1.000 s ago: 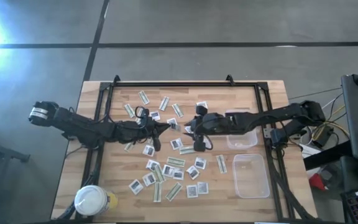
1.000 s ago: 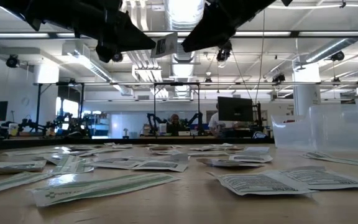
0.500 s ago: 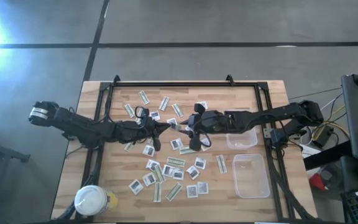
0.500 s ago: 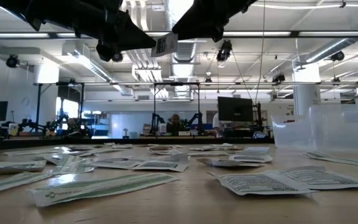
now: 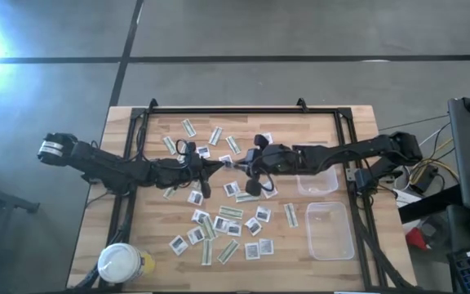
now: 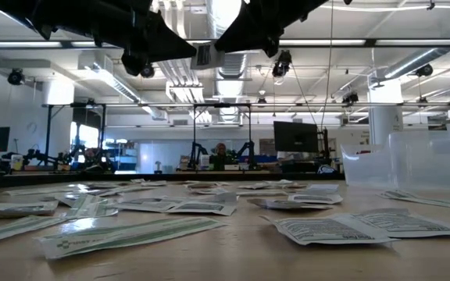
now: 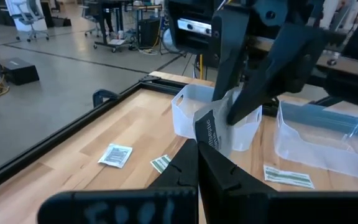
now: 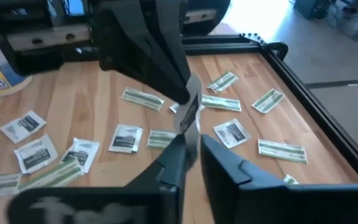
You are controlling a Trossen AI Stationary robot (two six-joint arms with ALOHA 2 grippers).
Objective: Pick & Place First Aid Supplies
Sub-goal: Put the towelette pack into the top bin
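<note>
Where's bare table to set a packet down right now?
Bare wood lies along the table edge beyond the square tub, and between the white-lidded jar and the packets. The middle, under both grippers, is crowded.

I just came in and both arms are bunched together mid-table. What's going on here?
It looks like a handover in mid-air. The left end effector is shut on a square white packet, held up above the table. The right end effector has its fingers closing around the same packet. Many more packets lie scattered on the wood, and two clear tubs sit on the right side.
</note>
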